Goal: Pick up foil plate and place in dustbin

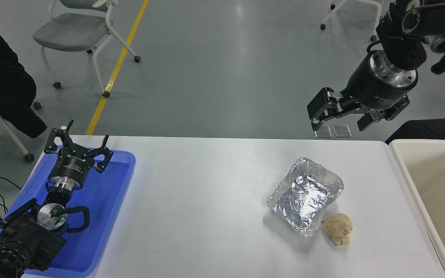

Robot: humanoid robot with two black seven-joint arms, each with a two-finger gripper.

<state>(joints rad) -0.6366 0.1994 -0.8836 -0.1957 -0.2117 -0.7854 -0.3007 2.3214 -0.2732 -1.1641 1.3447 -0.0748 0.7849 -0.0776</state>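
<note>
The right gripper (340,122) hangs high over the far edge of the white desk (207,193), its jaws spread wide and holding nothing. They point down and to the left. The foil plate (304,194) lies on the desk below those jaws and nearer the camera, well apart from them, with its open side up and its wrinkled sides raised. A small tan paper ball (337,228) sits just beside the plate's near right corner, touching it or nearly so; it lies farther from the jaws than the plate does. The dustbin (406,173) stands at the desk's right end, below and to the right of the right jaws, and only its rim and part of its cream inside show.

The left gripper (78,146) is parked at the lower left, above a blue tray (118,185) on the desk's left end. Its jaws are also spread wide and hold nothing. The plate is far to the right of these jaws.

Beyond the desk, a grey chair (79,31) stands on the floor, and a dark coat (2,77) shows at the left edge.
</note>
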